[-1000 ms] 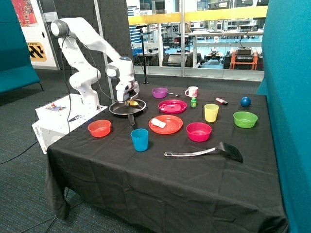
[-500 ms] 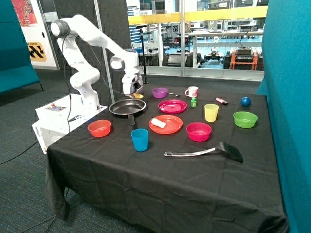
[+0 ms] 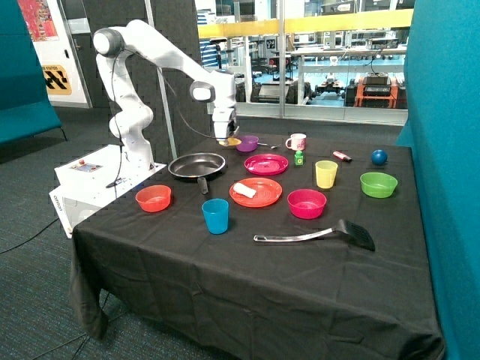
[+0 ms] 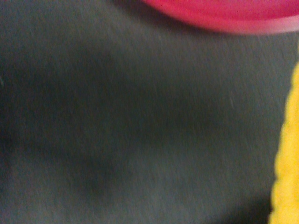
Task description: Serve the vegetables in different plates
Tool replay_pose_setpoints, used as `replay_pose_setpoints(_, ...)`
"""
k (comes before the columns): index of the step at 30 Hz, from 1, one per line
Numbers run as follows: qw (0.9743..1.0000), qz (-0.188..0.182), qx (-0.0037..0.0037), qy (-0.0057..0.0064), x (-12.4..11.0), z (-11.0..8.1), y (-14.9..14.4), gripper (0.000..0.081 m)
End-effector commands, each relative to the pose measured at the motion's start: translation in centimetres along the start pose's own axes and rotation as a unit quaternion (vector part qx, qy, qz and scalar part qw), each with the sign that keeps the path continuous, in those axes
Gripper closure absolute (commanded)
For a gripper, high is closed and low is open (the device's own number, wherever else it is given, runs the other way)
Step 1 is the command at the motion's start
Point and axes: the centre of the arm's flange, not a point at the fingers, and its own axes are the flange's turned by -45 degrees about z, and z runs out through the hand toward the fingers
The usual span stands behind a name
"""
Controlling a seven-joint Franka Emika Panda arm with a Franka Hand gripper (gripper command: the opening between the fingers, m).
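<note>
My gripper (image 3: 228,138) is shut on the yellow elongated piece (image 3: 233,141) and holds it in the air between the black frying pan (image 3: 196,165) and the magenta-pink plate (image 3: 266,163). In the wrist view the yellow piece (image 4: 287,154) shows at one edge above the black cloth, and the magenta-pink plate's rim (image 4: 224,16) at another edge. The whitish chunk (image 3: 244,189) lies on the orange-red plate (image 3: 264,197), nearer the table's front. The magenta-pink plate holds nothing.
A purple bowl (image 3: 246,142) stands right beside the gripper, a white mug (image 3: 297,141) behind the magenta plate. A red bowl (image 3: 153,198), blue cup (image 3: 215,215), pink bowl (image 3: 307,203), yellow cup (image 3: 326,174), green bowl (image 3: 378,184) and spatula (image 3: 315,236) stand around.
The gripper has lifted the yellow piece out of the frying pan and carried it up and across toward the magenta-pink plate. The pan is now empty.
</note>
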Motion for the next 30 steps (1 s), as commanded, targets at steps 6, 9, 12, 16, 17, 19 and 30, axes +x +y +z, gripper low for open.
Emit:
replay_pose_setpoints(6,0.9999,-0.012,-0.00217,-0.0012,9.1,1.5,0.7,0.0808)
replay_pose_setpoints(9,0.9999,-0.011,-0.00217,-0.0012,9.8,1.8,1.2,0.0808)
replay_pose_setpoints(12,1.0,-0.006,-0.00217,-0.0012,10.7,2.4,1.8,0.0808)
replay_pose_setpoints(16,1.0,0.0,-0.00218,-0.0012,11.7,3.5,2.6,0.0808)
replay_pose_setpoints(17,1.0,0.002,-0.00218,-0.0012,11.8,3.7,2.8,0.0808)
replay_pose_setpoints(19,1.0,0.004,-0.00219,-0.0012,12.1,4.3,3.1,0.0808)
replay_pose_setpoints(30,1.0,0.01,-0.00219,-0.0012,13.4,7.6,4.0,0.0808)
